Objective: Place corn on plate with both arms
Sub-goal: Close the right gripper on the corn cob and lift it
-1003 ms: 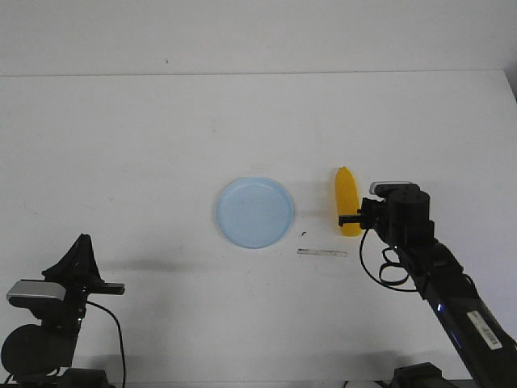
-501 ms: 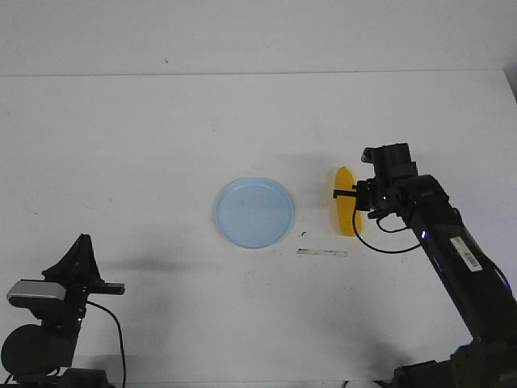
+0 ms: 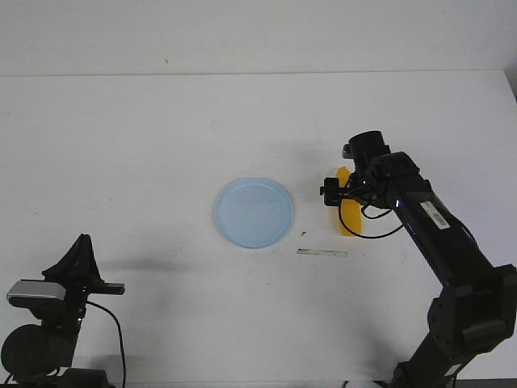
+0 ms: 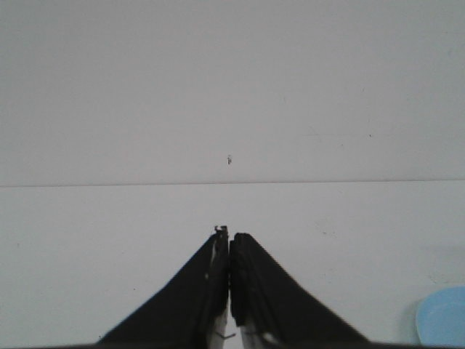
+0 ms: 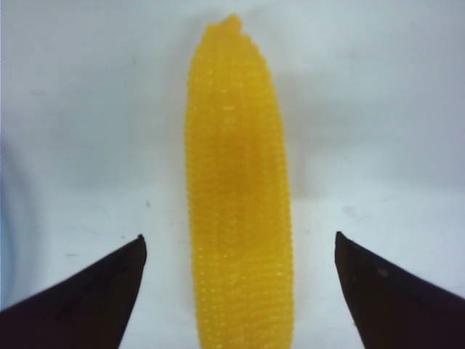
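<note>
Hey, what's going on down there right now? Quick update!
Right pincer open, straddling the corn, not gripping. Left pincer shut, parked away from the action. Corn flat on the table, beside the empty plate. Nothing in the way.

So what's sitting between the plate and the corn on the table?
Nothing. In the front view the strip of white table between the plate and the corn is bare; the right gripper hangs just above the corn.

the bright yellow, tapering toy corn cob (image 3: 349, 217) is lying flat on the table, just right of the round pale blue plastic plate (image 3: 254, 212).
</note>
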Robot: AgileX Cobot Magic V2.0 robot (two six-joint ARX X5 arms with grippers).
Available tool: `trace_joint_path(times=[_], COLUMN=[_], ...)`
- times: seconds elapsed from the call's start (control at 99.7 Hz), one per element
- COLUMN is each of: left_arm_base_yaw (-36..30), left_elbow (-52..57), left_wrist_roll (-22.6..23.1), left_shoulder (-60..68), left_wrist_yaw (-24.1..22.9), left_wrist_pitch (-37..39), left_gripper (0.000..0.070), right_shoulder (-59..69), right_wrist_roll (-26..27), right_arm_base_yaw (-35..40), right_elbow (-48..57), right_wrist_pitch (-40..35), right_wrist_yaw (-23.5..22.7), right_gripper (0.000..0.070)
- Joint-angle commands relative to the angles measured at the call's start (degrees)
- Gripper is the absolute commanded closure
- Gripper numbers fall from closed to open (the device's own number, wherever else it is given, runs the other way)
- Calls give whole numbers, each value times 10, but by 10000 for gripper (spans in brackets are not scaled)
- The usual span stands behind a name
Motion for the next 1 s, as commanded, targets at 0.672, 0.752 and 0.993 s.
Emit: trace_joint_path(times=[0.672, 0.752, 0.993], left_arm_base_yaw=[0, 0, 0], left_elbow=[5, 5, 5], left_wrist_roll=[-1, -1, -1], left_shoulder=[-1, -1, -1], left_wrist_yaw=[1, 1, 1], left_wrist_pitch=[9, 9, 9], left_gripper=[698, 698, 697], right_shoulder=[70, 70, 68], right_wrist_roll=[-28, -28, -33], right_arm_base_yaw=[6, 6, 6], right_elbow=[12, 12, 16], right_wrist_pitch=[26, 26, 25], right_wrist_yaw=[1, 1, 1], right_gripper=[413, 428, 427])
